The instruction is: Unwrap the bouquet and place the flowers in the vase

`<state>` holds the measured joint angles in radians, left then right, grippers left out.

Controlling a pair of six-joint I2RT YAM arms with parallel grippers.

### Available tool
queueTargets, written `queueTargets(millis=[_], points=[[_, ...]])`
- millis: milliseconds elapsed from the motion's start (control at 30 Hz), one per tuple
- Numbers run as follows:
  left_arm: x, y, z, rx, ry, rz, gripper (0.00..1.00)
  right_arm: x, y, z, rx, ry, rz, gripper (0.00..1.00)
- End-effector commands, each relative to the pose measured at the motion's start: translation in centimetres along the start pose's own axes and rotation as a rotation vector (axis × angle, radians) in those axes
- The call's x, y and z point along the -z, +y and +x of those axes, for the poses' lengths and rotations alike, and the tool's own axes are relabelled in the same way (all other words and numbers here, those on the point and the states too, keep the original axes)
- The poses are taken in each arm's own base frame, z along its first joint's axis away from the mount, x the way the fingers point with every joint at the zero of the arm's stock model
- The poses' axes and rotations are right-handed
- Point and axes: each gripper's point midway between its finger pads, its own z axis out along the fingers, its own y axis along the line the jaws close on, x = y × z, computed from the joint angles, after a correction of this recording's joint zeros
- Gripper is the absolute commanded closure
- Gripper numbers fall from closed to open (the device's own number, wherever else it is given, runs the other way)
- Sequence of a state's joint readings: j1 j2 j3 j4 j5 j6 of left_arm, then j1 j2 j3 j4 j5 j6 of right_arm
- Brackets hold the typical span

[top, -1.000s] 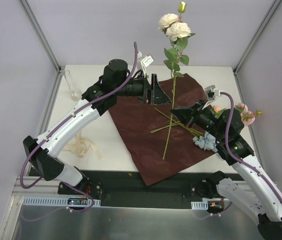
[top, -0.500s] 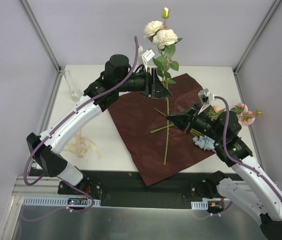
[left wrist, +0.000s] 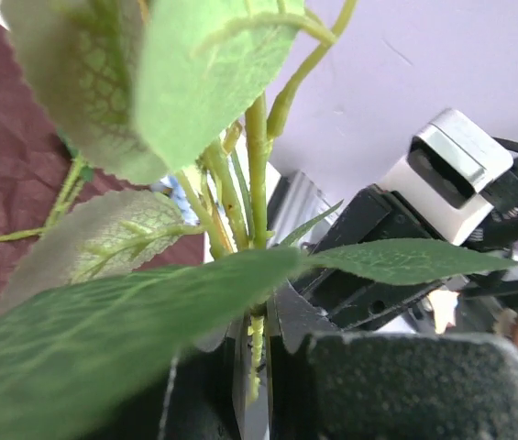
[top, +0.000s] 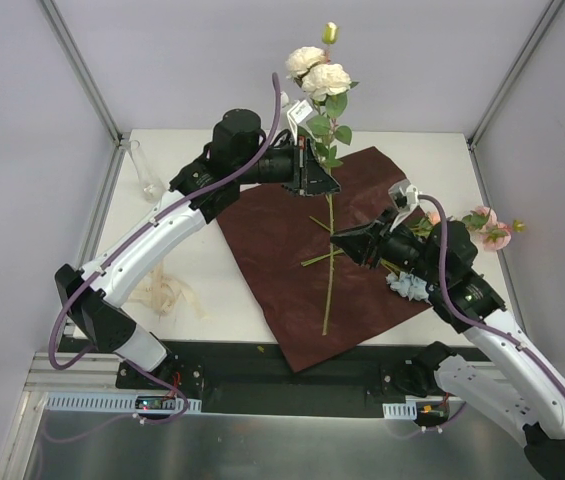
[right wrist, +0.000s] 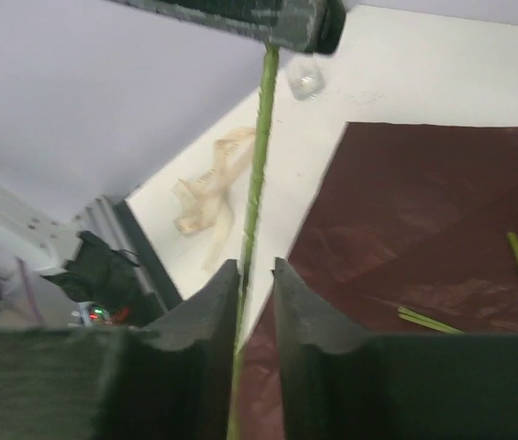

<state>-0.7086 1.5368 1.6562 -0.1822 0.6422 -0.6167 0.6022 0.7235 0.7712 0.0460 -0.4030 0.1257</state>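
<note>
Well left of the wrapping paper [top: 282,265]: vase [top: 147,172], upright; nearer, just off the paper's left edge, ribbon [top: 162,293] in a loose heap. Above the paper's far corner: left gripper [top: 320,178], clamped tight on a cream rose stem [top: 325,290] just under its leaves, blooms [top: 317,72] high beyond the paper's far edge. Lower on that stem, over the paper's middle: right gripper [top: 335,240], jaws a narrow slit apart, slit wider than the stem threading it. Flat on the paper there: loose green stems [top: 320,257]. At the paper's right edge: pale blue bloom [top: 410,287]; off that edge, pink flowers [top: 489,230].
</note>
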Motion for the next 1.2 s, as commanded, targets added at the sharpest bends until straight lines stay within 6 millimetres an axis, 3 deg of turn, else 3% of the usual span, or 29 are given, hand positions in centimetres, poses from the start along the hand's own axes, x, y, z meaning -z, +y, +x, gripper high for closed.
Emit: queueTargets(millis=[0, 33, 100, 167, 233, 333, 367, 433, 467, 533, 567, 733, 867, 967, 1167], points=[[3.7, -1.3, -3.5, -0.192, -0.161, -0.107, 1.0, 0.7, -2.5, -2.0, 0.057, 0.003, 0.196, 0.45], [4.8, -1.0, -4.1, -0.215, -0.182, -0.154, 1.0, 1.0, -3.3, -2.1, 0.058, 0.01, 0.25, 0.32], [7.8, 1.2, -6.0, -0.237, -0.226, -0.295, 1.0, 2.1, -4.8, -2.5, 0.073, 0.016, 0.36, 0.19], [10.9, 1.9, -8.2, -0.246, -0.295, -0.38, 1.0, 2.8, -5.5, -2.4, 0.083, 0.024, 0.406, 0.17], [15.8, 4.9, -11.0, -0.238, -0.413, -0.589, 1.0, 3.2, -5.6, -2.5, 0.116, 0.026, 0.414, 0.17], [23.4, 6.0, -15.4, -0.35, -0.596, -0.884, 1.0, 3.6, -6.6, -1.9, 0.126, 0.045, 0.464, 0.17], [25.6, 4.5, -17.0, -0.384, -0.668, -0.922, 1.0, 3.7, -6.8, -1.7, 0.125, 0.05, 0.472, 0.17], [29.7, 4.9, -19.3, -0.425, -0.756, -1.073, 1.0, 3.7, -7.4, -0.9, 0.122, 0.066, 0.492, 0.17], [31.7, 3.0, -20.7, -0.46, -0.83, -1.111, 1.0, 3.6, -7.6, -0.6, 0.119, 0.076, 0.497, 0.17], [34.2, 3.4, -22.3, -0.508, -0.862, -1.234, 1.0, 3.5, -7.9, 0.0, 0.116, 0.09, 0.501, 0.17], [36.1, 2.1, -23.3, -0.522, -0.939, -1.28, 1.0, 3.5, -8.0, 0.1, 0.113, 0.095, 0.505, 0.17], [41.0, 2.5, -25.8, -0.551, -1.077, -1.415, 1.0, 3.3, -8.3, 0.4, 0.105, 0.1, 0.514, 0.17], [43.4, 2.5, -27.1, -0.558, -1.168, -1.459, 1.0, 3.4, -8.2, 0.6, 0.096, 0.095, 0.508, 0.17], [44.2, 3.5, -27.7, -0.544, -1.191, -1.472, 1.0, 3.5, -8.2, 0.7, 0.093, 0.097, 0.509, 0.17], [43.7, 7.2, -28.5, -0.525, -1.143, -1.495, 1.0, 3.8, -8.3, 0.7, 0.101, 0.1, 0.517, 0.17]])
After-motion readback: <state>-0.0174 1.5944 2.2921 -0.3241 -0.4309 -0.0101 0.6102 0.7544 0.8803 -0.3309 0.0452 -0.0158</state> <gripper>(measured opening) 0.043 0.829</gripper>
